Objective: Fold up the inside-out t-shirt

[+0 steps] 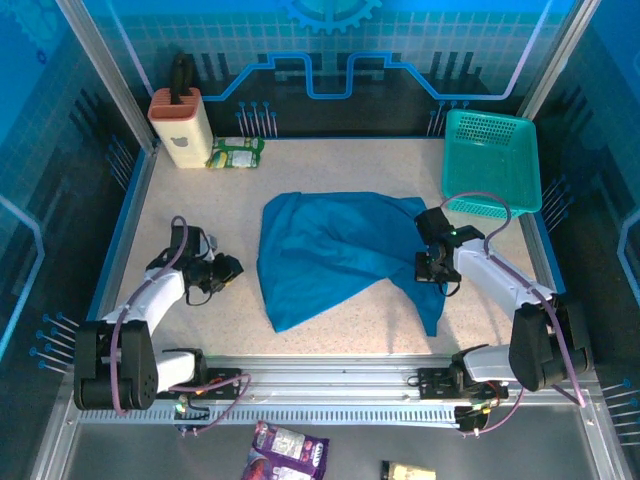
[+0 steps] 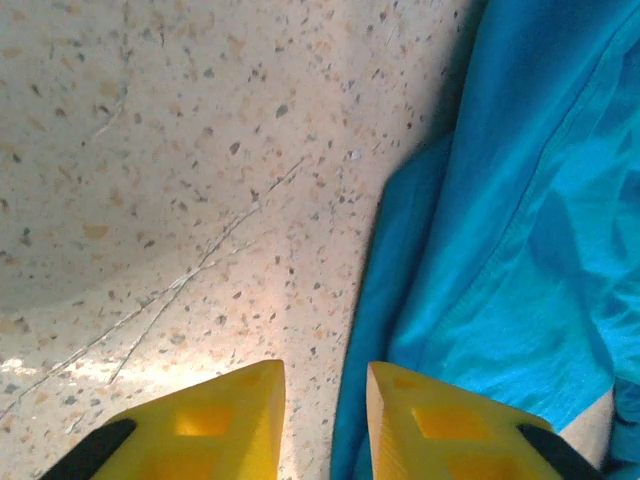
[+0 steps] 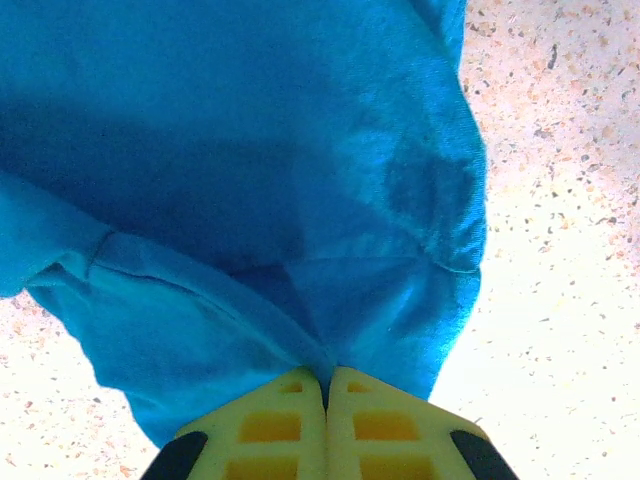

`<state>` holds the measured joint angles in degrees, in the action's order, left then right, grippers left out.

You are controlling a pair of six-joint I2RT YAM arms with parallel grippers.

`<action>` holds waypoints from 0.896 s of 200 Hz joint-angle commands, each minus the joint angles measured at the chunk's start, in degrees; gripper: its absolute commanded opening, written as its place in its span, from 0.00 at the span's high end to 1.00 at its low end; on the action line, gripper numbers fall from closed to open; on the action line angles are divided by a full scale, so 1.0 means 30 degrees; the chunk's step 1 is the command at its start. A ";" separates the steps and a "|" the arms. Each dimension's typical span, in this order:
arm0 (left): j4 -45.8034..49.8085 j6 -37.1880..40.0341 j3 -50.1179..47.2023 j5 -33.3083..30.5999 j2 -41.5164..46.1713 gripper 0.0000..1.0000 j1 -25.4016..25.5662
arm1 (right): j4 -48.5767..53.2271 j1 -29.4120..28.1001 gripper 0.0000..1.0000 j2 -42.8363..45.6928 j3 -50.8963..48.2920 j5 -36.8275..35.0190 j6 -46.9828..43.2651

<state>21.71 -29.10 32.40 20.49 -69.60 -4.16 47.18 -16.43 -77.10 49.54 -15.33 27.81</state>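
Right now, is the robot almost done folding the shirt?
Not nearly. No neat fold shows yet: the shirt lies rumpled on the table. In hand: the right fingers are pinched shut on a bit of its cloth, and the left fingers are open beside its other edge. Left to do: flatten it and make all the folds.

We see a pale speckled table [image 1: 340,165] boxed in by blue-lit walls [image 1: 420,40] bearing a circuit pattern, framed by what may be aluminium posts [image 1: 105,70], with bright light falling across the tabletop.
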 commanded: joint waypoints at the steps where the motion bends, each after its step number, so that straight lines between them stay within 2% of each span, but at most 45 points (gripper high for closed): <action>1: 0.0705 -0.0158 -0.0454 0.0110 0.0476 0.68 0.0718 | -0.0087 0.0238 1.00 -0.0362 0.0029 0.0275 -0.0408; 19: 0.0597 -0.0571 -0.0689 -0.0026 0.0416 0.68 0.1850 | -0.0112 0.0254 1.00 -0.0511 0.0097 0.0361 -0.0481; 53: 0.0824 -0.2593 -0.1161 -0.1684 0.0393 0.68 0.5982 | -0.0052 0.0240 1.00 -0.0626 0.0168 0.0457 -0.0547; 75: 0.0972 -0.4114 -0.1963 -0.2611 0.0779 0.66 0.7693 | -0.0106 0.0250 1.00 -0.0554 0.0171 0.0508 -0.0531; 144: 0.2226 -0.7364 -0.3470 -0.2978 0.4041 0.65 1.0878 | -0.0111 0.0253 1.00 -0.0532 0.0160 0.0657 -0.0569; 179: 0.1214 -0.8447 -0.3858 -0.2868 0.3815 0.67 1.1990 | -0.0243 0.0241 1.00 -0.0583 0.0166 0.0833 -0.0540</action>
<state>25.19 -50.63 22.17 12.25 -57.54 29.87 46.81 -16.43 -78.74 49.54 -14.00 26.68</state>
